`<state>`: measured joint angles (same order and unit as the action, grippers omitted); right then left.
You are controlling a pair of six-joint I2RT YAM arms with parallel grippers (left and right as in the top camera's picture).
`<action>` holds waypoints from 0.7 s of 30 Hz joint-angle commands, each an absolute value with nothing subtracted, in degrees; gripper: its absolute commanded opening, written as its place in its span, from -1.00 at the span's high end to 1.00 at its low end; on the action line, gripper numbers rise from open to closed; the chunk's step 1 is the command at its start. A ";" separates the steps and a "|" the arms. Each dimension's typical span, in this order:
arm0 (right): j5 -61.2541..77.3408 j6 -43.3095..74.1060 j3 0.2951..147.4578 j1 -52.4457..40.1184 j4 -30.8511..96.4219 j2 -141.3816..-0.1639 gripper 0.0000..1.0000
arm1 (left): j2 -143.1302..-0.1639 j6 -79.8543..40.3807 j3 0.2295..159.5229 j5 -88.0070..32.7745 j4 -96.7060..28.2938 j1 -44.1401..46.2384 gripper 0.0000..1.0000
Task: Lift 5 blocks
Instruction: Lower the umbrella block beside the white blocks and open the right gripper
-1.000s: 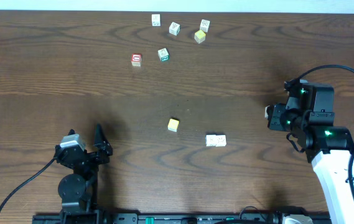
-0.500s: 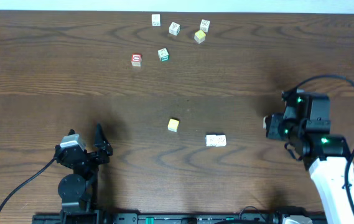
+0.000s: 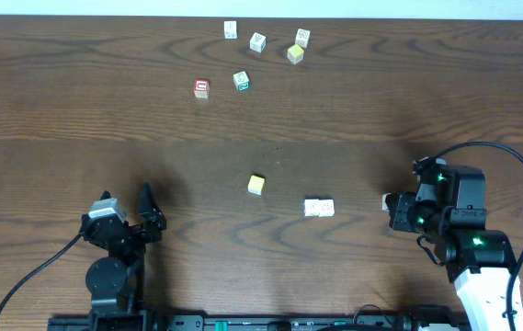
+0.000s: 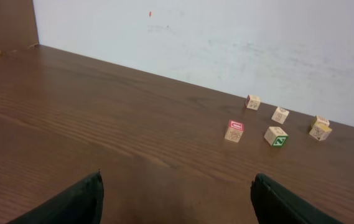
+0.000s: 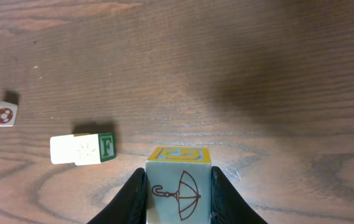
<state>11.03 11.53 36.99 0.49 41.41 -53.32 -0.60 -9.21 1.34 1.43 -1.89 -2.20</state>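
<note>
- Cube with an umbrella drawing (image 5: 178,186) sits clenched between the two fingers of the right pincer (image 5: 178,198), gripped on its opposite sides. Its underside is clear of the table (image 5: 276,74).
- Motion over the last second: this arm has drawn back toward its own base and a little toward the table's middle, taking the cube with it. No loose cube has shifted. This looks like one lift in hand, now being carried toward the nearer cubes, probably to be set down.
- Near the fingertips, ahead and off to one side in the wrist view, lies a whitish pair (image 3: 319,208), the two touching each other. One shows a green F.
- Farther out the same way stands the yellow-orange cube (image 3: 256,185), apart from the pair.
- Well beyond it, toward the far edge, stands the red-bordered cube (image 3: 201,88). The green-bordered cube (image 3: 241,81) is just beside it, and a loose cluster (image 3: 257,41) of pale cubes lies past them. Reaching the red one calls for a long stretch.
- Left pincer (image 3: 125,200) stays parked with its jaws spread wide, grasping nothing, well apart from every cube.
</note>
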 commanded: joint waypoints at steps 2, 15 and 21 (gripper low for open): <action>12.51 12.10 36.49 -0.49 42.50 -52.75 0.67 | -0.34 -9.54 0.23 2.11 -4.05 -2.44 -0.52; 12.29 11.79 31.88 -0.54 38.72 -52.77 0.58 | -0.34 -9.54 0.23 2.11 -4.05 -2.44 -0.52; 12.29 12.19 30.26 -0.54 35.44 -52.77 0.56 | -0.34 -9.54 0.23 2.09 -4.05 -2.46 -0.53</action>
